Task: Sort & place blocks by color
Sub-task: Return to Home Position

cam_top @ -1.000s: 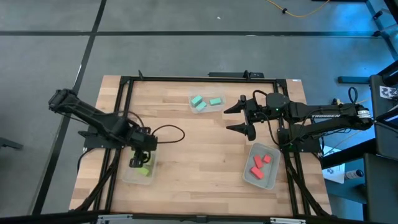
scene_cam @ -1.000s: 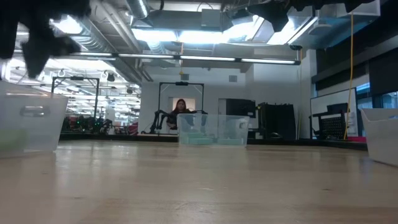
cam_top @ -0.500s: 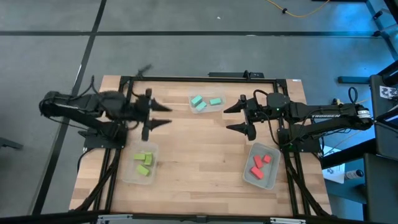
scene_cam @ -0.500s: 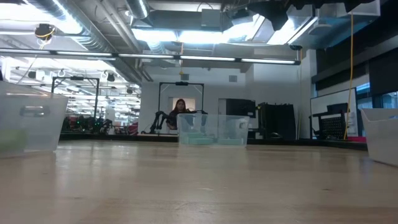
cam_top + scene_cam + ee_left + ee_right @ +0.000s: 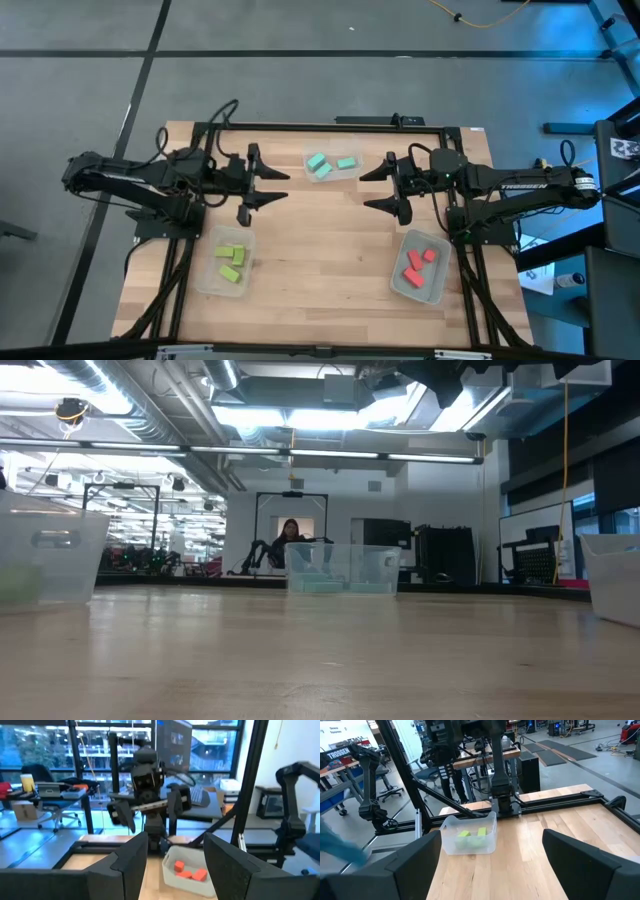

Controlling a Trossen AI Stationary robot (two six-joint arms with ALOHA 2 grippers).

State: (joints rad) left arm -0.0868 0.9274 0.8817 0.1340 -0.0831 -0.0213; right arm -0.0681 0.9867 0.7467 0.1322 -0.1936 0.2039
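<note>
Now both arms stretch out flat over the worktop [image 5: 320, 250], facing each other. The left gripper [image 5: 280, 186] is part open and the right gripper [image 5: 366, 192] is spread wide, and both hold nothing. Lime blocks [image 5: 231, 261] lie in a clear bin [image 5: 204, 284] by the near left edge. Red blocks [image 5: 419, 264] are near the near right corner, and teal blocks [image 5: 330, 164] are at the far edge. The right arm [image 5: 520, 186] says TROSSEN.

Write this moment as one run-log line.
left gripper: part open, holding nothing | right gripper: open, holding nothing | both above table | lime blocks, teal blocks, red blocks: binned apart by colour
</note>
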